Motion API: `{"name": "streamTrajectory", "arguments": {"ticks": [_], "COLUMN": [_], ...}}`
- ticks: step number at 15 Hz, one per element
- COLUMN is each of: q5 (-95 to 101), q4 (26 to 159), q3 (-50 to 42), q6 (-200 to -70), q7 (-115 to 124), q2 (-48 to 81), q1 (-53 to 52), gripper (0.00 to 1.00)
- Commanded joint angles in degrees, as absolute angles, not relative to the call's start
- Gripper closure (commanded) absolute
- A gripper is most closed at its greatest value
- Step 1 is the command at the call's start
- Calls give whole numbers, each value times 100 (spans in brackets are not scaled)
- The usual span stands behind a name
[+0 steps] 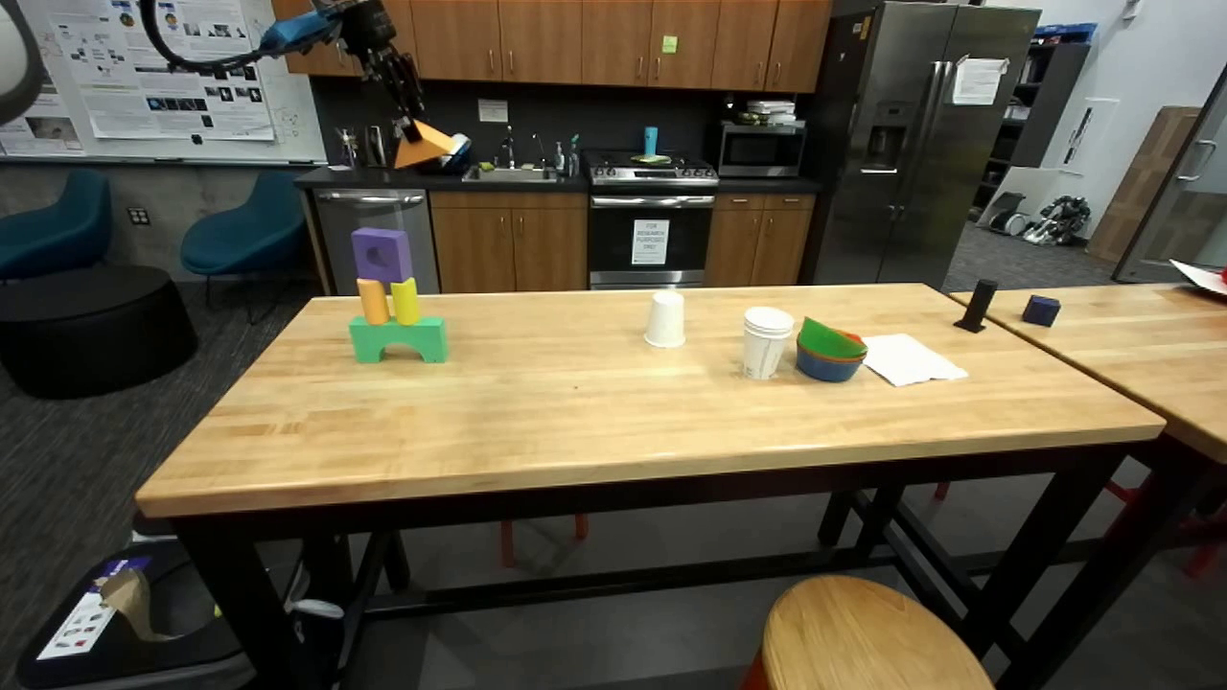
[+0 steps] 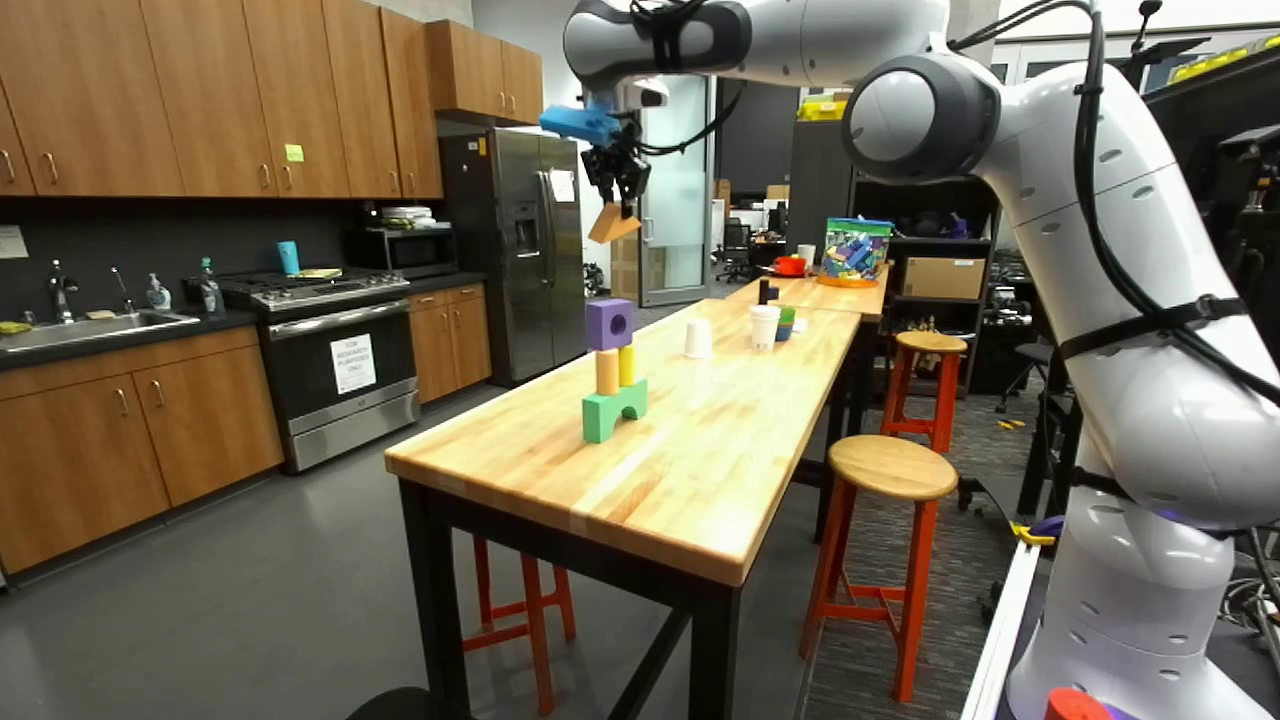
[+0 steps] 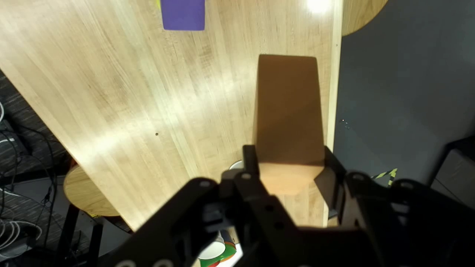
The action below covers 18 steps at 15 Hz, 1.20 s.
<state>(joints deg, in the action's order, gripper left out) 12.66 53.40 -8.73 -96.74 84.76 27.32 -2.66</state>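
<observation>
My gripper is shut on an orange wedge-shaped block, held high in the air. In the wrist view the block fills the space between the two black fingers. Below it in both exterior views stands a stack on the wooden table. A green arch forms its base, carrying an orange cylinder and a yellow cylinder side by side. Across those two rests a purple block with a round hole. Only part of the purple block shows at the wrist view's top edge.
Farther along the table are an upturned white cup, stacked white cups, nested coloured bowls and a white paper. A black upright piece stands near the table joint. Stools flank the table.
</observation>
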Motion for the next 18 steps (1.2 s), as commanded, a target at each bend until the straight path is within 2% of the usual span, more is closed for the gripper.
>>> {"name": "streamTrajectory", "arguments": {"ticks": [1, 3, 4, 18], "q5": [1266, 1266, 1266, 1222], "q4": [5340, 5340, 5340, 6099], "q3": [-873, -873, -873, -846], "q6": [-9674, -9674, -9674, -9582], "q7": [8476, 8476, 8476, 8598], "q2": [2732, 2732, 2733, 2472], "q1": [-266, -266, -266, -420], "gripper": [59, 59, 84, 84]}}
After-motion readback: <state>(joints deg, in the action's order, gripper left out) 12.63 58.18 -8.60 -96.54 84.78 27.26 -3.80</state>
